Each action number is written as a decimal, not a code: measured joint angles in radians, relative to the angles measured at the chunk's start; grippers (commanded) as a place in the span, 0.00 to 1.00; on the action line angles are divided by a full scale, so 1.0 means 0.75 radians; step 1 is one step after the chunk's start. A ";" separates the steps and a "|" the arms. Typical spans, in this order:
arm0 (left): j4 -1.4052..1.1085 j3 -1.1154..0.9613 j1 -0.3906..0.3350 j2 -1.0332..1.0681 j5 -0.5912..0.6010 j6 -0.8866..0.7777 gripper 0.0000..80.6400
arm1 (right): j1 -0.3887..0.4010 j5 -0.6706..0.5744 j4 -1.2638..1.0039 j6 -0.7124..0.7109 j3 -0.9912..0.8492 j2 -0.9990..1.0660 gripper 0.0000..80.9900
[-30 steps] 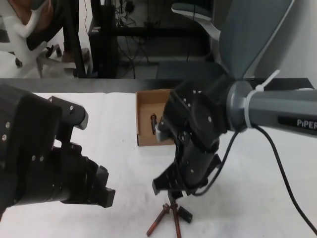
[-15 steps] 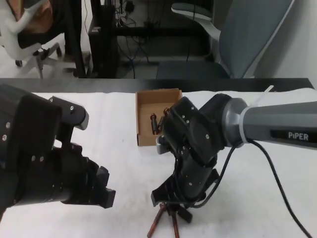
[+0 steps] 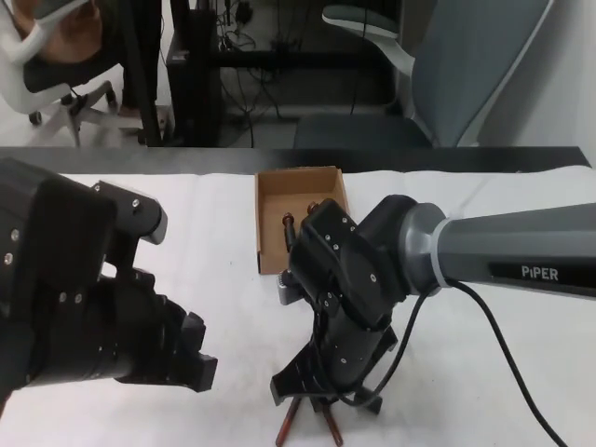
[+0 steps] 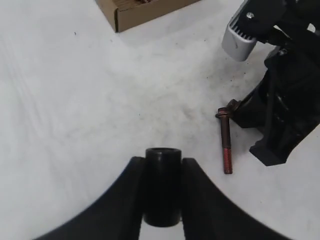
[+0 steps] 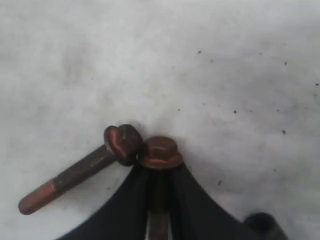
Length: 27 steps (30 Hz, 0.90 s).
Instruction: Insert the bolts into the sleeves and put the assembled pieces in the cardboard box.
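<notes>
My left gripper (image 4: 163, 162) is shut on a black sleeve (image 4: 162, 192), held upright above the white bench; in the high view it (image 3: 194, 361) hangs at the near left. My right gripper (image 5: 159, 174) points down at the bench, its fingers closed around the shank of a rusty bolt (image 5: 160, 150). A second bolt (image 5: 75, 175) lies with its head touching the first. Both bolts (image 3: 287, 426) lie under the right gripper (image 3: 317, 399) near the front edge. The cardboard box (image 3: 272, 200) sits behind, with assembled pieces (image 3: 291, 228) inside.
Another black sleeve (image 5: 262, 222) lies beside the right gripper. The loose bolt (image 4: 225, 142) lies between the left gripper and the right arm (image 4: 285, 95). The box corner (image 4: 132, 12) is farther off. Chairs and desk legs stand beyond the bench.
The right arm has come down and toward the near edge, onto the two bolts, uncovering part of the cardboard box. The left arm has kept still with its sleeve.
</notes>
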 measured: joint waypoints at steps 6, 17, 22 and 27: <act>-0.302 0.124 0.000 0.000 0.150 -0.059 0.02 | 0.007 0.136 -0.050 -0.069 0.021 -0.139 0.01; -1.423 0.588 -0.097 0.011 0.097 -0.412 0.02 | 0.039 0.156 -0.614 -0.062 0.148 -0.715 0.01; -1.635 0.605 -0.261 0.146 0.044 -0.314 0.02 | 0.092 0.012 -0.984 0.030 0.363 -0.789 0.01; -1.812 0.605 -0.332 0.265 0.039 -0.267 0.02 | 0.154 0.002 -1.107 0.067 0.460 -0.784 0.01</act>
